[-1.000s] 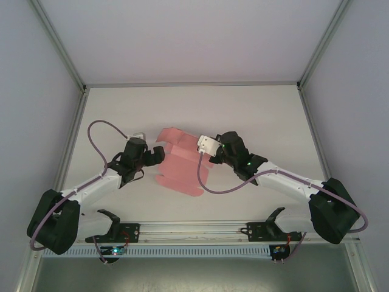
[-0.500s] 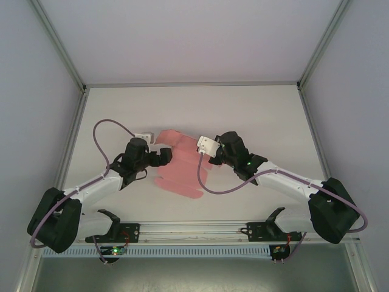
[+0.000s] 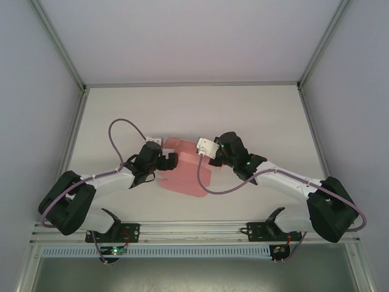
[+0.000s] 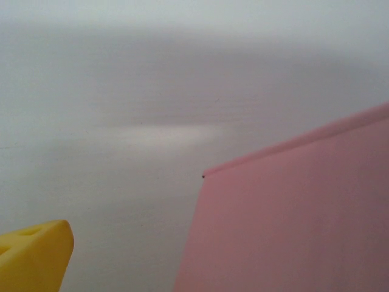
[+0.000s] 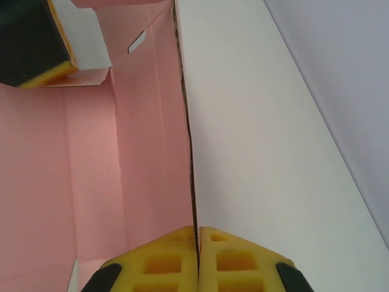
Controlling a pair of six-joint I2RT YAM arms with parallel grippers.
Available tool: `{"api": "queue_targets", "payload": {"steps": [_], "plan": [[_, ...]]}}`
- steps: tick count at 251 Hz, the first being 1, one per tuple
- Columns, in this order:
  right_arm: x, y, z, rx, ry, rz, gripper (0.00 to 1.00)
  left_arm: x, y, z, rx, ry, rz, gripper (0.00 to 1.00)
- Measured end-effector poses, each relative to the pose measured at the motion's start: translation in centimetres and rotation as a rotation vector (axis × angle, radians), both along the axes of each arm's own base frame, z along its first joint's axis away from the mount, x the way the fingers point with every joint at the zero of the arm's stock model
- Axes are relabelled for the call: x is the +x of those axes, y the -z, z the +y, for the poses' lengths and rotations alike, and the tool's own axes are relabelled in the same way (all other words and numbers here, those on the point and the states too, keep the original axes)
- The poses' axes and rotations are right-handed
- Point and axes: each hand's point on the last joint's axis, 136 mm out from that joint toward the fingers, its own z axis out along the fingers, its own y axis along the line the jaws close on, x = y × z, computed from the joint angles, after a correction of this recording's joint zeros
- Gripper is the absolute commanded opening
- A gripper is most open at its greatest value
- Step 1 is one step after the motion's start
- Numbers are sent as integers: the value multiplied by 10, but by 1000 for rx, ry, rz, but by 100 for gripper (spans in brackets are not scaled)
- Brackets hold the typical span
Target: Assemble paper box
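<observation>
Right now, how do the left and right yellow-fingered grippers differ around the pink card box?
The left gripper stands open; the right gripper is shut. The right pinches a wall edge of the pink card box; the left grips nothing, beside its left side. Both have yellow fingertips.

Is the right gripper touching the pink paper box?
Touching. In the right wrist view the right gripper is shut on a panel edge of the pink paper box, with the card pinched between its yellow fingertips.

paper box (image 3: 182, 178) on table (image 3: 261, 115), right gripper (image 5: 197, 234) on its edge
</observation>
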Motion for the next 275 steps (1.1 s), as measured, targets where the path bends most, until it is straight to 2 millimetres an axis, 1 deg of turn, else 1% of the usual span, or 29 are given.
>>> {"api": "queue_targets", "payload": {"steps": [36,84,109,131,160,188,221,249,275], "plan": [[2,4,1,-10,3,7,0,5,3,-2,40,-47,-15,100],[8,5,0,-24,26,2,0,14,1,-5,89,-105,-34,100],[11,5,0,-45,45,-12,0,13,1,-4,86,-114,-28,100],[16,6,0,-77,63,-31,0,9,-6,-2,70,-123,-36,100],[24,10,-1,-140,90,-63,0,0,-21,6,46,-135,-52,100],[30,21,-4,-225,100,-94,0,-9,-37,17,35,-168,-63,100],[33,31,-4,-321,94,-125,0,-22,-42,39,82,-231,-43,100],[34,29,0,-382,71,-178,0,-31,-49,55,108,-277,-45,100],[35,18,9,-410,46,-261,0,-36,-60,65,94,-313,-58,100]]}}
